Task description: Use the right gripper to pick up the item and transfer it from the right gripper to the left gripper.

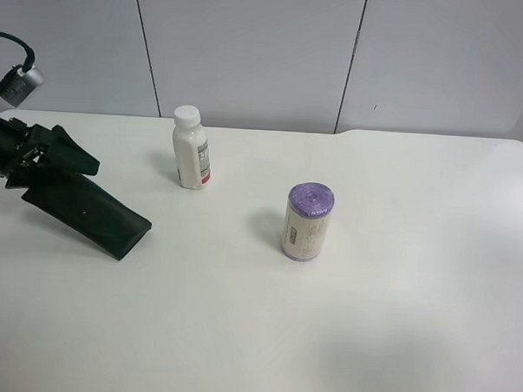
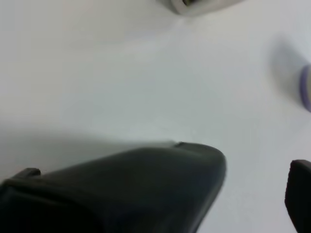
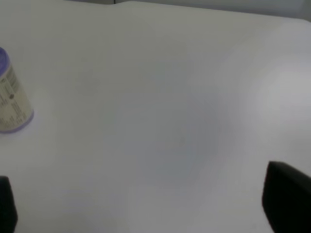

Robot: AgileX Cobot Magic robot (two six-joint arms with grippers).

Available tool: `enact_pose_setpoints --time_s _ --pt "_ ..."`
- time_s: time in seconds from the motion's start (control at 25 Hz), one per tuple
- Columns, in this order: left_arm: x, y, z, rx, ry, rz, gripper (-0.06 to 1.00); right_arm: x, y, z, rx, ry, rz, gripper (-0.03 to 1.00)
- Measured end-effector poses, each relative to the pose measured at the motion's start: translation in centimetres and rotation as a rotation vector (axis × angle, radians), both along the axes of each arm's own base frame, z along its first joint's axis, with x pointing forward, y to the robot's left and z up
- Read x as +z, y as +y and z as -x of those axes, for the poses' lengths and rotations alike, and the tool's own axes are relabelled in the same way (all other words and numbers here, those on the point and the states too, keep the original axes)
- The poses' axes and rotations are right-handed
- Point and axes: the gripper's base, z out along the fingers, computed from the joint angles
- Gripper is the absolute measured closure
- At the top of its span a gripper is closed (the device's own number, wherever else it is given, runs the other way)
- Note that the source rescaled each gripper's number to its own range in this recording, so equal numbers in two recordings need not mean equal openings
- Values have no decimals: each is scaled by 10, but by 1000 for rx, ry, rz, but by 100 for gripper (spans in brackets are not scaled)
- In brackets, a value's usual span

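Note:
The item, a flat black glasses case (image 1: 91,213), lies slanted at the exterior high view's left, its rounded far end on the white table (image 1: 369,322). The left gripper (image 1: 59,165) is at the case's upper end. In the left wrist view the case (image 2: 136,189) fills the space by one finger, and the other fingertip (image 2: 300,194) stands well apart from it, so the left gripper (image 2: 160,199) is spread wide. The right gripper (image 3: 146,208) is open and empty over bare table. It does not show in the exterior high view.
A white bottle (image 1: 191,149) with a white cap stands behind the middle of the table. A purple-topped cylinder (image 1: 307,222) stands near the centre; it also shows in the right wrist view (image 3: 10,99). A grey panelled wall (image 1: 268,49) runs behind the table.

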Motion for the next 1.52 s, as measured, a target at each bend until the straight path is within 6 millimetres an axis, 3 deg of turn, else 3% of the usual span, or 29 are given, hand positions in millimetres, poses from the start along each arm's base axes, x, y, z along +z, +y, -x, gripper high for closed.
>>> enact_pose_setpoints --time_s 0.16,0.32,0.64,0.68,0.92,1.12,1.32,1.36,1.52 --pt "20 5 -14 7 -70 -33 -5 0 0 0 0 0 0 -3" --pt "52 10 -19 15 -134 -96 -5 0 0 0 0 0 0 -3" --pt "131 10 11 111 -253 -236 -5 0 0 0 0 0 0 -3" --pt "131 10 11 111 -253 -236 -5 0 0 0 0 0 0 -3" --pt "196 -3 62 175 -377 -305 -5 0 0 0 0 0 0 -3" --pt "225 -14 116 217 -447 -398 -5 0 0 0 0 0 0 -3" --pt "229 -27 175 304 -497 -455 -5 0 0 0 0 0 0 -3" --pt "223 -33 195 339 -509 -448 -5 0 0 0 0 0 0 -3" --pt "198 -48 235 363 -531 -424 -5 0 0 0 0 0 0 -3"
